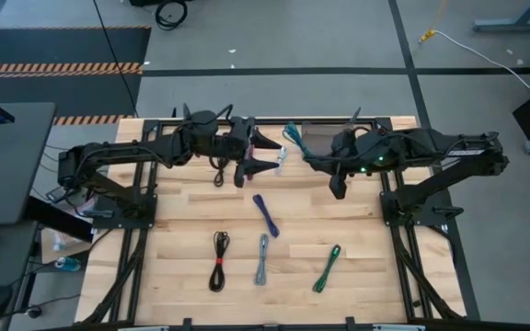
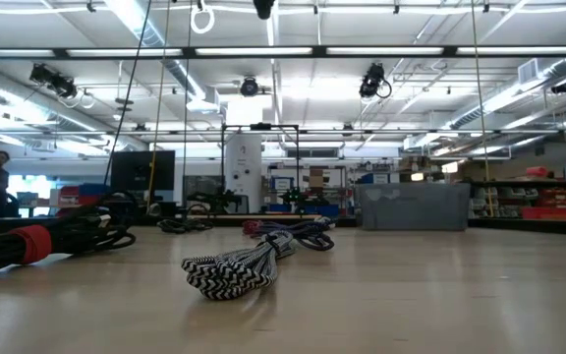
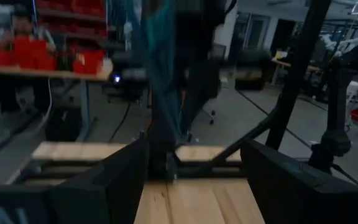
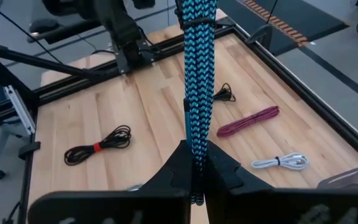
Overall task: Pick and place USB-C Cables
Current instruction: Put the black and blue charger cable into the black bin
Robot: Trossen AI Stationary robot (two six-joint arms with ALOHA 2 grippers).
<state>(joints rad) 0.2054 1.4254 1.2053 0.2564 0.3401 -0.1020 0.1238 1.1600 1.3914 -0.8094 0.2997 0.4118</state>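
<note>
My right gripper is over the table's far middle, shut on a teal-and-black braided cable bundle, which shows blurred in the left wrist view. My left gripper hovers open just left of it, touching nothing. Lying flat on the wood are the black cable with the red tie, grey, purple, green, maroon, white and a small black one. My right gripper pinches the teal cable bundle near one end between its two fingers. A short stub pokes out behind them. The rest of the bundle runs straight on past the fingertips, lifted clear of the table.
The translucent grey bin stands at the far edge beside my right gripper. Dark frame rails run along the table's left and right sides. Bare wood lies between the cables.
</note>
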